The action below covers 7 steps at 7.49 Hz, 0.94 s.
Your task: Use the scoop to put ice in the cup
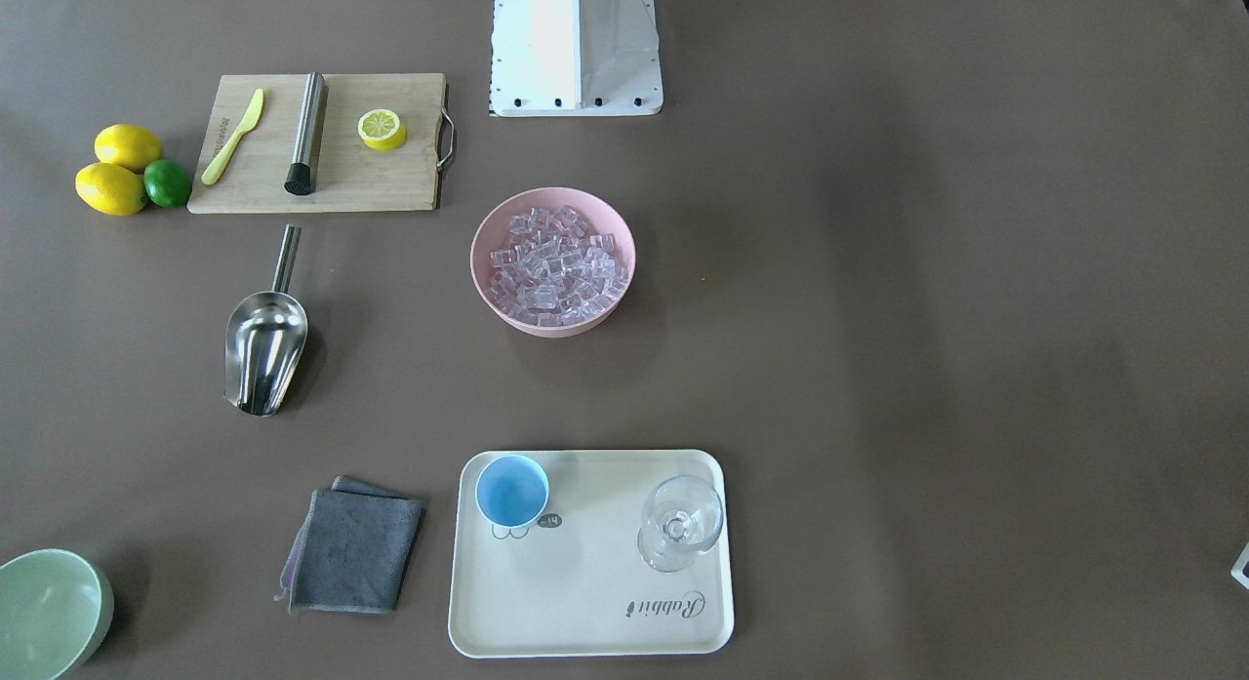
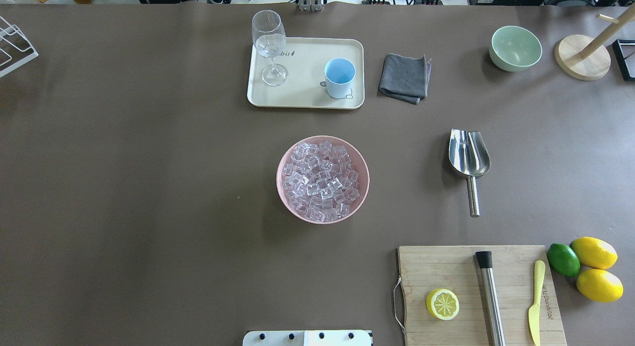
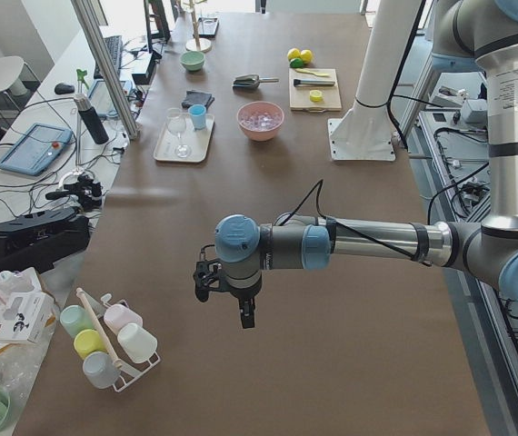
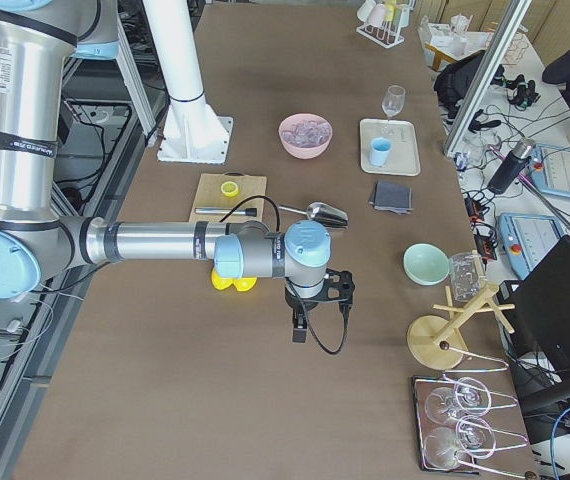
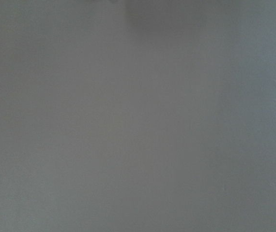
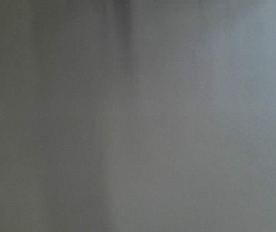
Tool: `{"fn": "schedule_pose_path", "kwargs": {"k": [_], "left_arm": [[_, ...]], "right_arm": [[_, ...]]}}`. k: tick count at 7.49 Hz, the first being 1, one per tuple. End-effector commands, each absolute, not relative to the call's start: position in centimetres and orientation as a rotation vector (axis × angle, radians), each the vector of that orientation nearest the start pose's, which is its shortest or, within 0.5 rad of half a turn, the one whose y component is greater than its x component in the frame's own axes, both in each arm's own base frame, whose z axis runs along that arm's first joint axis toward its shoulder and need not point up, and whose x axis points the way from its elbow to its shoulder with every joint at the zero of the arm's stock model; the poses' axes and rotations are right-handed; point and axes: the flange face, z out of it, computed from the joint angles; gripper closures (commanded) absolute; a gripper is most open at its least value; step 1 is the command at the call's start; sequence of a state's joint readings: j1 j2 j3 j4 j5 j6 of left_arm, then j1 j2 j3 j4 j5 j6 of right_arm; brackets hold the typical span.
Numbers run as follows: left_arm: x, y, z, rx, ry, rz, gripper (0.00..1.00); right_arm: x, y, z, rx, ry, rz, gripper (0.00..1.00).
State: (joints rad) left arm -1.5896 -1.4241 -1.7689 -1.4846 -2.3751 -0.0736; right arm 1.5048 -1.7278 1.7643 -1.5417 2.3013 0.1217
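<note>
Both tools are hanging over bare bench [image 2: 124, 162], well apart from the task's things. The left tool [image 3: 244, 315] is showing only in the left side view, and the right tool [image 4: 300, 327] in the right side view and at the very top edge of the left one. Each is pointing down, and whether the fingers are apart or together cannot be told. Both wrist cameras are showing only blurred grey surface.

Taking the overhead view as the clock face, with 12 o'clock away from the robot, the scoop [image 2: 469, 155] is lying flat on the bench at 3 o'clock from the pink bowl [image 2: 279, 187], well apart from it. Its long axis is running almost straight from 12 to 6. The open trough mouth is pointing to 12 o'clock, and the thin handle is pointing to 6 o'clock, toward the cutting board [image 2: 446, 266].

The ice [image 2: 321, 181] is sitting heaped in the pink bowl at the bench's middle. The cup [image 2: 340, 77] is standing upright, mouth up, on the cream tray [image 2: 302, 95] at 12 o'clock from the bowl. It is at the tray's 3 o'clock end, and a stemmed glass [image 2: 269, 43] is standing at the 9 o'clock end.
</note>
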Motion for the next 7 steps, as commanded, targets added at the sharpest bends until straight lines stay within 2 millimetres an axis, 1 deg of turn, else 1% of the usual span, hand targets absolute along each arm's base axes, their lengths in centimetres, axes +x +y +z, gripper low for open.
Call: {"fn": "schedule_pose_path", "kwargs": {"k": [1, 2, 3, 4, 5, 6, 7], "left_arm": [[-6.1, -42.8, 62.8, -0.049, 0.867, -0.086, 0.02], [-5.7, -43.1, 62.4, -0.037, 0.869, -0.069, 0.02], [-4.7, -44.3, 61.0, -0.017, 0.870, -0.035, 0.02], [-2.9, -46.0, 59.0, 0.004, 0.860, 0.021, 0.02], [-1.1, -46.9, 57.5, 0.024, 0.863, 0.074, 0.02], [-1.0, -47.8, 56.0, 0.069, 0.866, 0.099, 0.02], [-0.2, -48.2, 55.3, 0.124, 0.871, 0.139, 0.02]], "right_arm": [[3.8, -43.7, 62.3, 0.015, -0.733, 0.029, 0.00], [3.8, -43.9, 61.1, 0.034, -0.737, 0.026, 0.00], [3.4, -43.9, 60.2, 0.033, -0.747, 0.039, 0.00], [1.3, -44.0, 58.7, 0.018, -0.762, 0.047, 0.00], [-1.7, -44.3, 56.7, -0.004, -0.769, 0.059, 0.00], [-4.2, -44.4, 54.7, -0.017, -0.778, 0.062, 0.00], [-6.7, -44.7, 52.6, -0.031, -0.790, 0.077, 0.00]]}}
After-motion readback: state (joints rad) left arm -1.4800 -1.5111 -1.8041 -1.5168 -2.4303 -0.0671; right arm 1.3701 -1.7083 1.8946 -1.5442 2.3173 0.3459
